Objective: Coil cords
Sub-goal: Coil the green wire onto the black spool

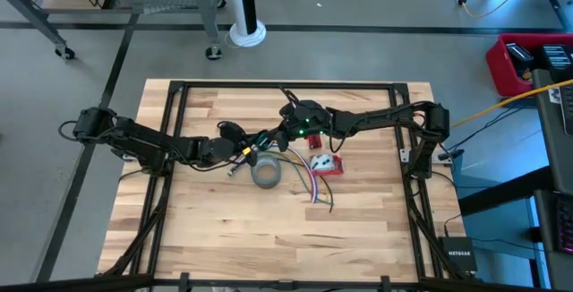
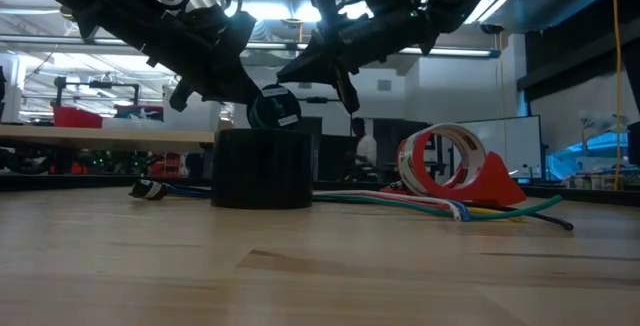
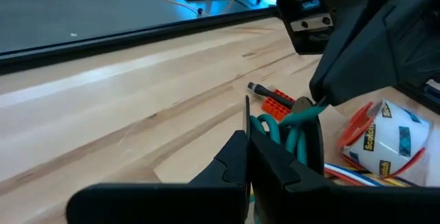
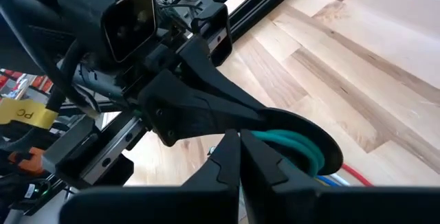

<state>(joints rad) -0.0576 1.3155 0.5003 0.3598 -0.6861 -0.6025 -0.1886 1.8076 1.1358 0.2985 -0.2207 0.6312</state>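
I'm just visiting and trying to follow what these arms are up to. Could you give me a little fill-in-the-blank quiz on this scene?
1. Both the left gripper and the right gripper are shut on a coiled ____ cord.
2. The two grippers meet just above the grey ____ roll.
3. The tape dispenser next to the roll is ____ in colour.
4. Everything rests on a ____ table.

Missing words: green; tape; red; wooden

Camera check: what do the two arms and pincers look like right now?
Both arms are black and jointed, with dark cables along them. The right arm shows a small green light near its wrist. The left arm has yellow marking near the left pincer. The right pincer has slim black fingers.
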